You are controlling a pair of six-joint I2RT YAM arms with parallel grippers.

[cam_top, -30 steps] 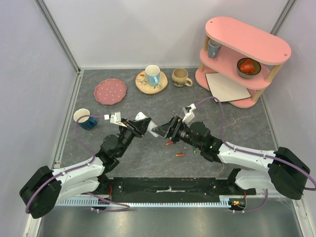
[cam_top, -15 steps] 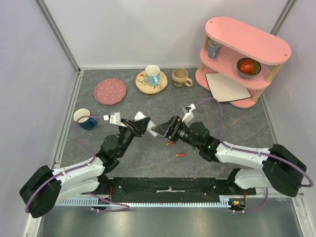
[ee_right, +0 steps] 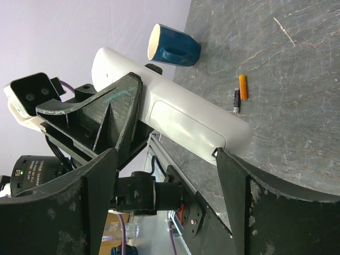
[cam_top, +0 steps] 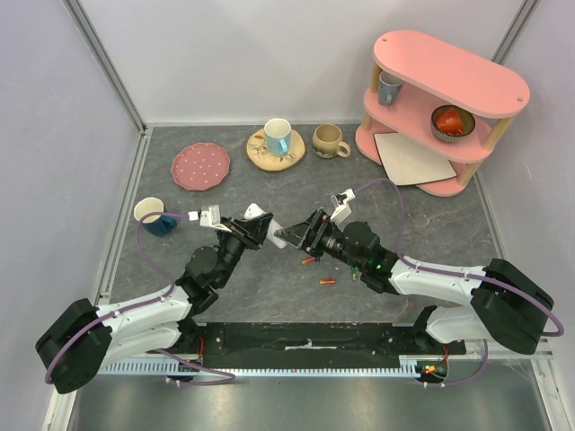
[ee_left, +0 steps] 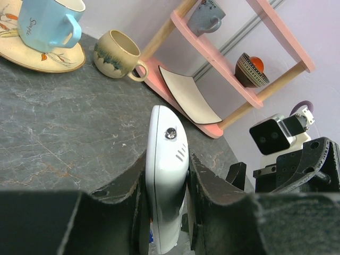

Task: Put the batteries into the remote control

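The left jaws are clamped on the long sides of the remote control (ee_left: 166, 175) and hold it up at the centre of the top view, its long axis pointing toward the right arm. The right jaws stand wide apart, with one fingertip at the catch of the remote's back cover. In the right wrist view its closed back panel faces them, slanting from upper left to lower right. Two batteries (cam_top: 309, 260) lie on the worktop (cam_top: 431, 233) just below the remote, nearer the right arm. The cover probably has to come off first.
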